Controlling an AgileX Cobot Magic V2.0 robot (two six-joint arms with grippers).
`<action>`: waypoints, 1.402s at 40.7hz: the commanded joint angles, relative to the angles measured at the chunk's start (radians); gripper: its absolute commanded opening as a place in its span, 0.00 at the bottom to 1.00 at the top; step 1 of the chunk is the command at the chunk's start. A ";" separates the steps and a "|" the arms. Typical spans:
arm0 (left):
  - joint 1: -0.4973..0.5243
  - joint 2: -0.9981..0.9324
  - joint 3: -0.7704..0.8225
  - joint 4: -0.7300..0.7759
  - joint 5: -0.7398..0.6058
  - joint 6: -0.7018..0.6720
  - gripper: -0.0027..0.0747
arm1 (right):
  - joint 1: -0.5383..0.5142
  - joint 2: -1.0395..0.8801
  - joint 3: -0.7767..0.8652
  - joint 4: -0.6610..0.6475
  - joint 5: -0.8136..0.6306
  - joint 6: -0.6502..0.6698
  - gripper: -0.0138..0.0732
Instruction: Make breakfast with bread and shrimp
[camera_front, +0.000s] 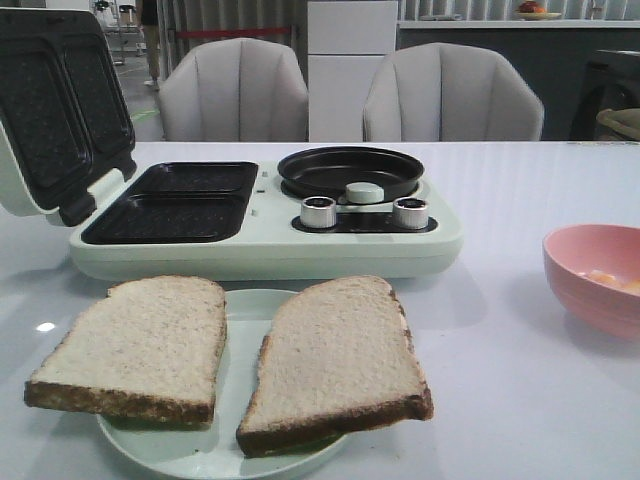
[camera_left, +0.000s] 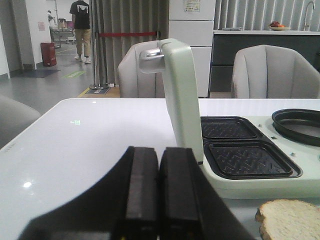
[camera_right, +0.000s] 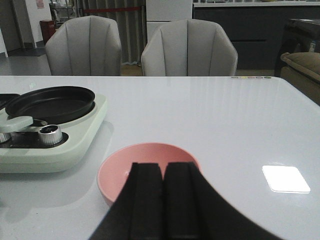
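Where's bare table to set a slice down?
Free: white table between the pale green breakfast maker and the pink bowl, and behind that bowl. Crowded: the front, where two brown-crusted bread slices overhang the pale green plate.

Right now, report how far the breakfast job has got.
Done: only the setup; the sandwich maker's lid stands open. In hand: nothing. The left gripper and right gripper are both shut and empty. Left: both bread slices lie on the plate, the shrimp in the pink bowl; grill plates and pan are bare.
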 joint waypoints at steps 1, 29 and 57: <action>0.003 -0.018 0.031 -0.012 -0.089 0.000 0.16 | 0.002 -0.020 -0.017 -0.003 -0.088 -0.002 0.17; -0.048 -0.018 0.031 -0.012 -0.089 0.000 0.16 | 0.002 -0.020 -0.017 -0.003 -0.088 -0.002 0.17; -0.048 0.007 -0.338 -0.018 -0.043 0.000 0.16 | 0.002 0.006 -0.321 0.005 0.097 -0.002 0.17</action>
